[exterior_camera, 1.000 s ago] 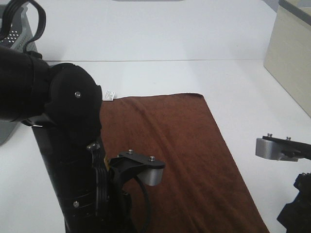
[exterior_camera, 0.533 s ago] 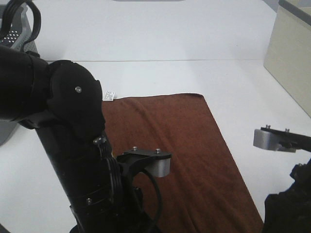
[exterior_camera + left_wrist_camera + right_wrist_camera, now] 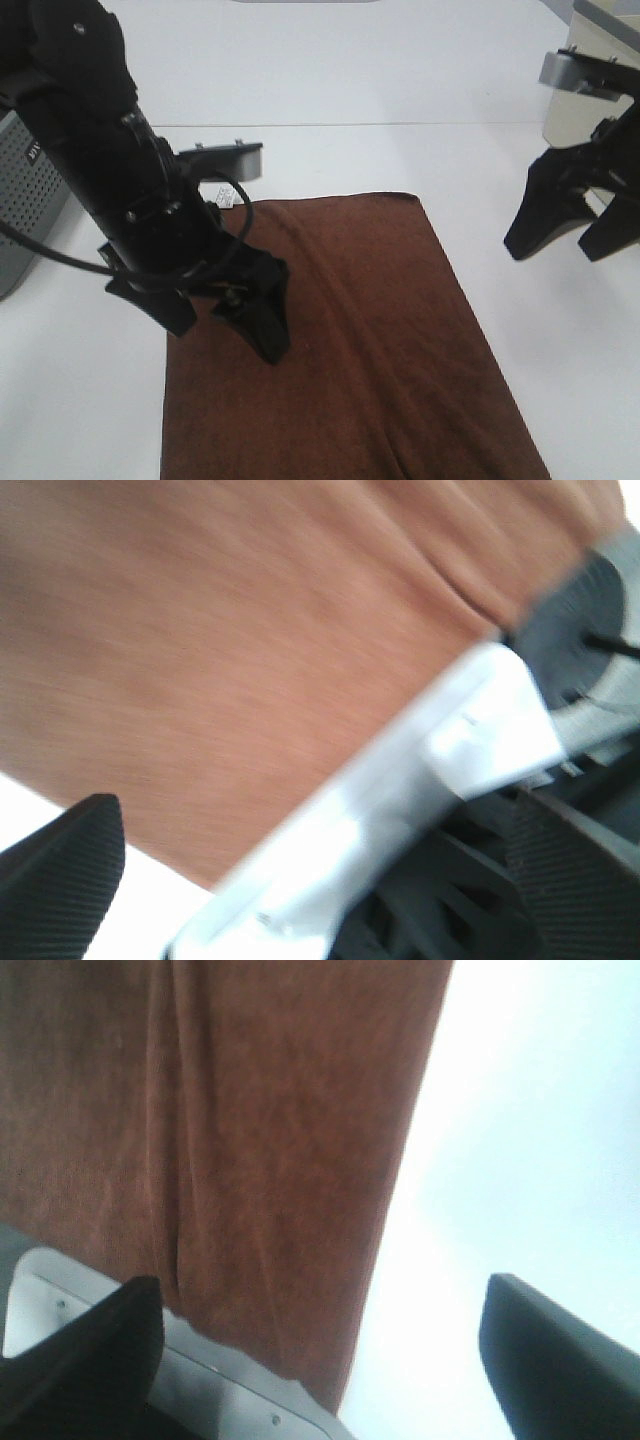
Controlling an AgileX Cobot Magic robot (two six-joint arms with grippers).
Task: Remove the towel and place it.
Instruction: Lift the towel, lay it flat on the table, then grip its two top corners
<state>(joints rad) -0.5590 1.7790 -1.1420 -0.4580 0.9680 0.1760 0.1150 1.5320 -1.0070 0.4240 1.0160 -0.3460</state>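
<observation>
Your towel (image 3: 350,330) lies spread out flat on the white counter (image 3: 400,80). It is dark brown and big, and its near end runs out of the high camera's picture. A soft crease runs down its length. Its little white tag (image 3: 226,197) sticks out at the far left corner, just beside your left arm (image 3: 100,170).

Your left jaws are wide open with nothing between them. They point down over the left side of the towel. The tips do not touch the cloth.

Your right jaws are wide open too, and they hold nothing. They hang over the towel's right edge and near the tan box (image 3: 590,90).

A grey basket (image 3: 25,200) with small holes sits at the far left.
</observation>
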